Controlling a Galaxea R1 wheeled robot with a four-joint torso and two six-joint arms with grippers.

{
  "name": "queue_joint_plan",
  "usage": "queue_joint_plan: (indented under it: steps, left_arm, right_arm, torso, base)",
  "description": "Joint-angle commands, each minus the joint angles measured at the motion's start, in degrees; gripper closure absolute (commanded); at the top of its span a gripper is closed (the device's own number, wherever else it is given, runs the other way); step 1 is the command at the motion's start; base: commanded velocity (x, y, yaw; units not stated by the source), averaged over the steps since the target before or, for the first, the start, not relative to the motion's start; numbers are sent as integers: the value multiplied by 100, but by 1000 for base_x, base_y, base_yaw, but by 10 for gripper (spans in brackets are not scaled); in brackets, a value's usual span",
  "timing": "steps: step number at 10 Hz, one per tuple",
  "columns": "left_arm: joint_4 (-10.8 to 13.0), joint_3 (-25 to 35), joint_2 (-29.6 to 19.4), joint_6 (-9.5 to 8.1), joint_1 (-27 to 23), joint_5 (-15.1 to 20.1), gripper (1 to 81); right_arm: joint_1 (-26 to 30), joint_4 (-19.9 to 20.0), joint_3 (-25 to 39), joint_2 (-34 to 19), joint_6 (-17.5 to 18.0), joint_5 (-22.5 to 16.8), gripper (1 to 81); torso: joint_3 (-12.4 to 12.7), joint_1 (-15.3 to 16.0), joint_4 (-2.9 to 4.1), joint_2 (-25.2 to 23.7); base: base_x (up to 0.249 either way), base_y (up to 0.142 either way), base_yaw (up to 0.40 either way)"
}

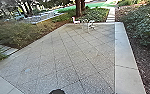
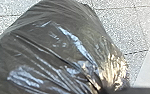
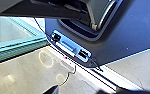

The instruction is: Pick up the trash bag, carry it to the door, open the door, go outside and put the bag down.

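The trash bag [image 2: 53, 47], dark and shiny plastic, looms large in the left wrist view, with speckled paving beyond it. Its folds draw together at the gripper [image 2: 106, 90], which is shut on the gathered plastic. In the right wrist view, a teal-framed glass door part [image 3: 18, 51] lies beside the robot's dark base, near a pale metal strip along the floor. How the right gripper stands cannot be made out.
Ahead in the head view stretches a tiled patio [image 1: 66, 55] with a pale concrete border [image 1: 127, 58]. White chairs [image 1: 91, 25] stand at its far end near a tree trunk [image 1: 78, 8]. Shrubs [image 1: 143, 27] grow along the right, planting [image 1: 23, 35] along the left.
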Motion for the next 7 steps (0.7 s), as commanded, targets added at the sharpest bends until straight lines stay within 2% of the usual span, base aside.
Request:
queue_joint_plan:
  steps: [1,3,4,5,6,7]
  left_arm:
    - [5,-378,-119,-14,-911,706,811]
    - [5,-379,-128,-14,-937,733,811]
    - [5,-378,-128,-5,-911,741,10]
    - [5,-361,-110,4,-850,759,10]
    - [23,-361,-67,56,-719,979,10]
    - [251,-361,65,197,-456,1128,10]
  right_arm:
    - [95,73,154,214,40,-368,10]
    - [95,55,137,258,49,-377,10]
    - [103,56,110,258,49,-368,10]
    - [104,56,102,266,57,-368,10]
    - [95,56,93,258,57,-359,10]
    - [95,64,66,258,75,-359,10]
  torso:
    - [0,0,0,0]
    - [-2,2,0,0]
    - [-2,5,0,0]
    - [-2,5,0,0]
    - [-2,5,0,0]
    - [210,5,0,0]
  base:
    - [0,0,0]
    - [0,0,0]
    - [0,0,0]
    - [0,0,0]
    - [0,0,0]
    - [0,0,0]
